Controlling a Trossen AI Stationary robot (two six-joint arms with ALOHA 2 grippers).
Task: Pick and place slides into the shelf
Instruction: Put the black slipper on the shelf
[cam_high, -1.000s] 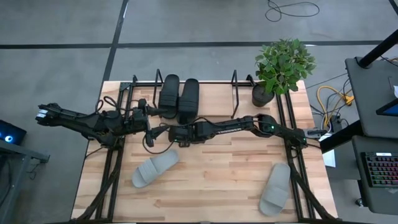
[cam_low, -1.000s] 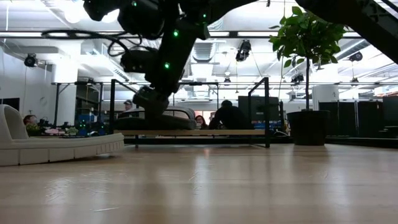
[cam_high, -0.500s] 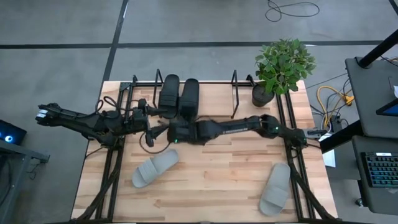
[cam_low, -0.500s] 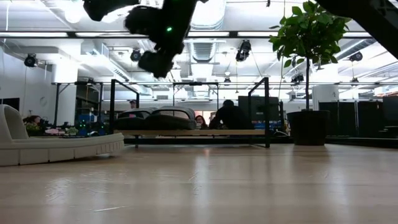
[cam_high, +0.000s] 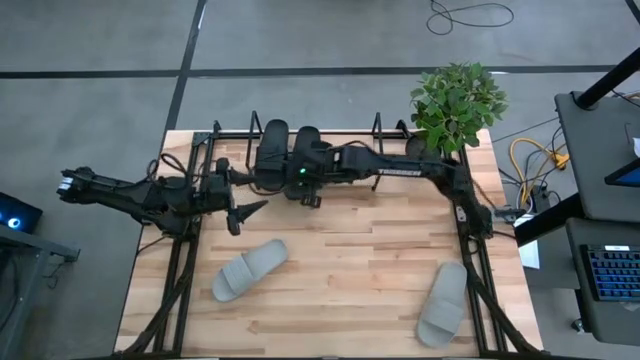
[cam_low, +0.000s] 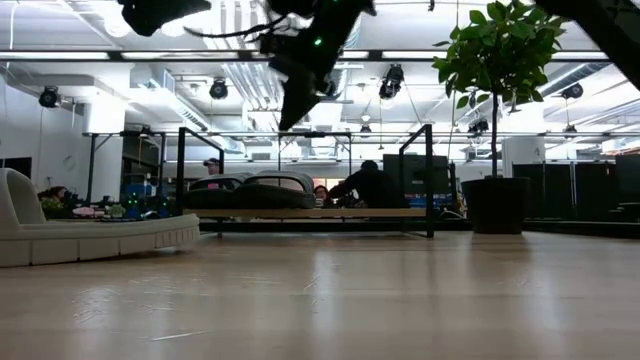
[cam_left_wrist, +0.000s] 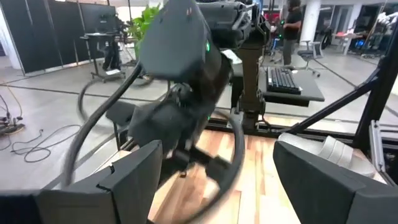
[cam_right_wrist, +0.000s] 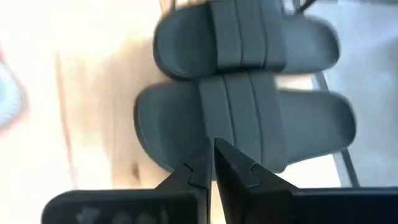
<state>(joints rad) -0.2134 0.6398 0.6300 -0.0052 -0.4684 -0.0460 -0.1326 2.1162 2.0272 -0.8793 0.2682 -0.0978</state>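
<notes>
The right gripper (cam_right_wrist: 210, 167), fingers pressed together, hovers over two dark grey slides (cam_right_wrist: 249, 112) side by side on the shelf (cam_high: 380, 135) (seen from its wrist), the left gripper (cam_high: 243, 213) spread nearby.

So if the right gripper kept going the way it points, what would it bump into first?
Probably the nearer of the two dark grey rubber slides on the wire shelf. The right gripper, fingers shut, points at that slide's wide strap, though how far above it hangs is unclear.
</notes>
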